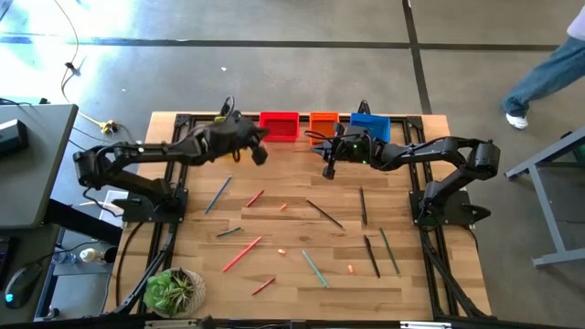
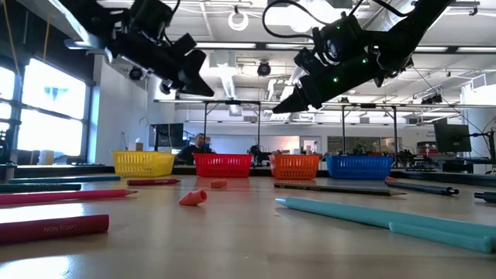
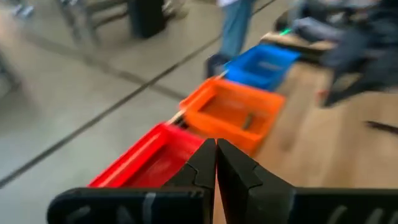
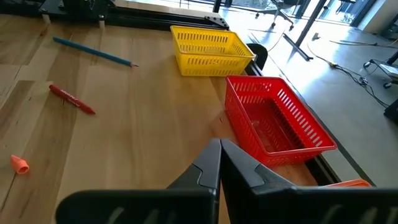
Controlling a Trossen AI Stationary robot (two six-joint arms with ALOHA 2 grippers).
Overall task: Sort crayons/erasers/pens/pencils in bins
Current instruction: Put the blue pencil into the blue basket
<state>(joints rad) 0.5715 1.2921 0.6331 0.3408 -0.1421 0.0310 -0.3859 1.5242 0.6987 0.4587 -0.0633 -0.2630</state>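
My left gripper (image 1: 260,153) hangs above the table's back edge, just in front of the red bin (image 1: 279,125), its two fingers (image 3: 205,165) pressed together on nothing. My right gripper (image 1: 328,168) hovers a little nearer the middle, in front of the orange bin (image 1: 322,122), and it too is closed tight and empty. The four bins stand in a row along the table's twelve o'clock edge: the yellow bin (image 2: 143,163), then red, then orange, then the blue bin (image 1: 370,125) toward one o'clock. The sticks lie scattered over the wood from the centre down to six o'clock: a blue pencil (image 1: 218,195) at about nine o'clock, a long red stick (image 1: 242,254) toward seven, a teal stick (image 1: 314,268) near six, dark pens (image 1: 325,215) right of centre. The erasers are small orange-pink nubs on the bare wood, one eraser (image 1: 283,207) near the centre, another (image 1: 350,269) at about five o'clock. A potted plant (image 1: 174,291) sits at the seven o'clock corner.
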